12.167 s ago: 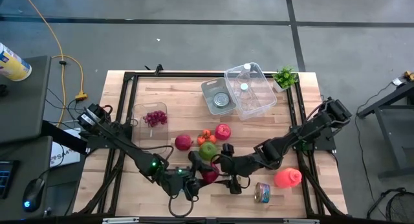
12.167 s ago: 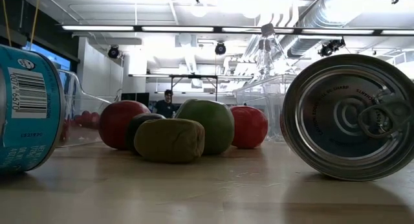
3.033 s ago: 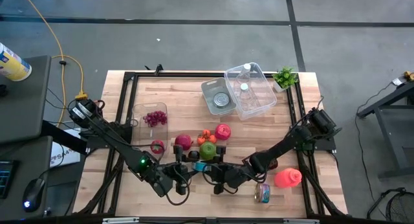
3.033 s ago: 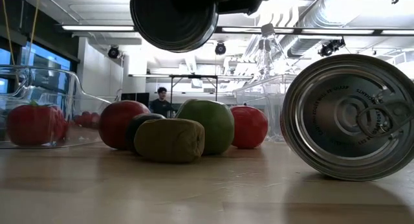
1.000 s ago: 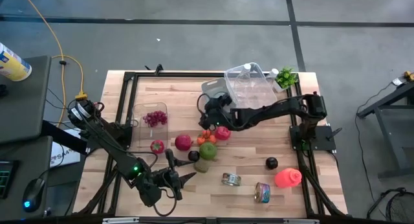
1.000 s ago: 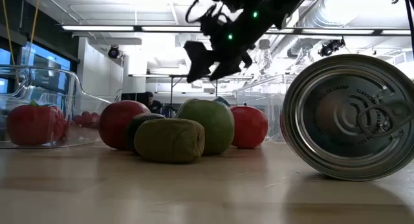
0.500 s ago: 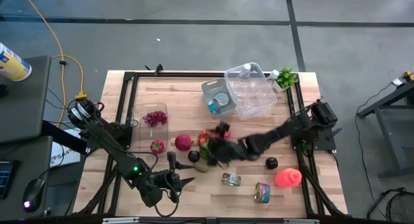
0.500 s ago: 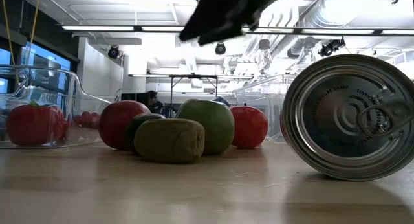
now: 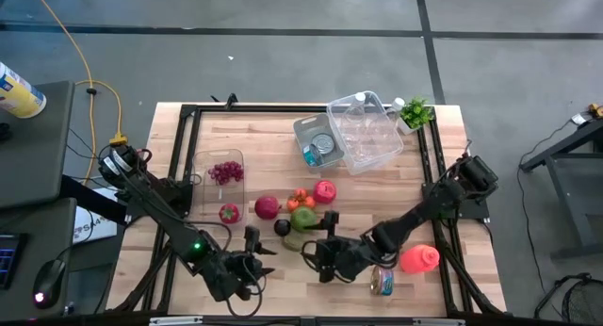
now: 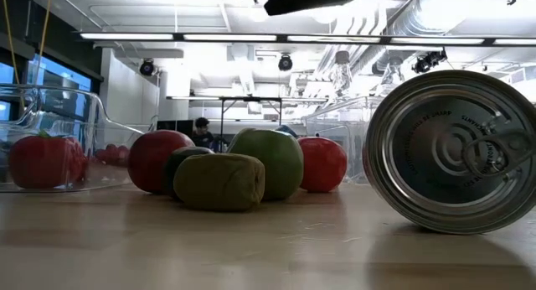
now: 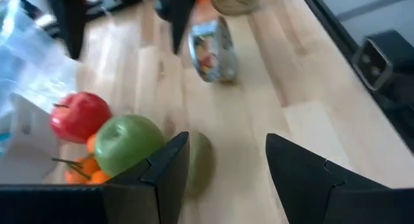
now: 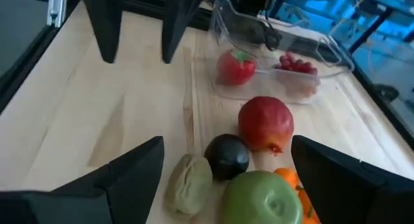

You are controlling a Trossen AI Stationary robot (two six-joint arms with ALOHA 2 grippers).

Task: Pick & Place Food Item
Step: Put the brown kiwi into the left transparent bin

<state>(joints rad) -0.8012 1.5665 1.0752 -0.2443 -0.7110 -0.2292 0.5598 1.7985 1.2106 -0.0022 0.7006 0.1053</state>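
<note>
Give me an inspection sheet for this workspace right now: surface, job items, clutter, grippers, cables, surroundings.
Surface: wooden table, bare along the near edge.
Job's things: green apple, red apple, pomegranate, dark fruit and kiwi clustered mid-table; strawberry and grapes in the clear dish.
Clutter: two cans on their sides near the front; clear bin with bottles; grey tray holding cans; small plant; pink object.
Grippers: left gripper open, empty, at the front; right gripper open, empty, beside the fruit.
Cables: yellow cable on the floor, left of the table.
Surroundings: a person far behind.
</note>
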